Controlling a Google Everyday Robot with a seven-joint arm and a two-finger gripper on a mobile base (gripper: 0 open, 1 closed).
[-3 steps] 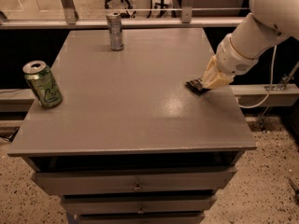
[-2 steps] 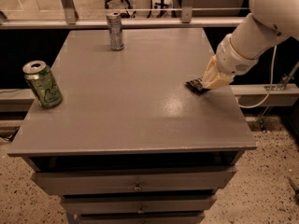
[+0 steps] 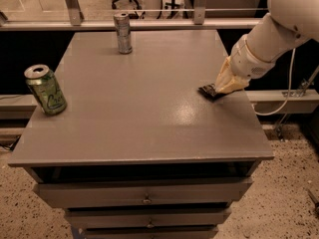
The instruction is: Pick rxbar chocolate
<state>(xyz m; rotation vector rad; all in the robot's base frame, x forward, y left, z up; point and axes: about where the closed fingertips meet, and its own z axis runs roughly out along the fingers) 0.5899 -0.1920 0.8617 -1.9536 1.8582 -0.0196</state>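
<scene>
The rxbar chocolate [image 3: 207,90] is a thin black bar lying flat near the right edge of the grey table top [image 3: 149,98]. My gripper [image 3: 223,86], with pale yellow fingers on a white arm, comes in from the upper right. It is down on the bar's right end and opening. Only the bar's left end shows beyond the fingers. The bar still rests on the table.
A green can [image 3: 46,89] stands near the table's left edge. A slim silver can [image 3: 123,33] stands at the back middle. Drawers [image 3: 144,195] lie below the top. A rail with posts [image 3: 149,24] runs behind the table.
</scene>
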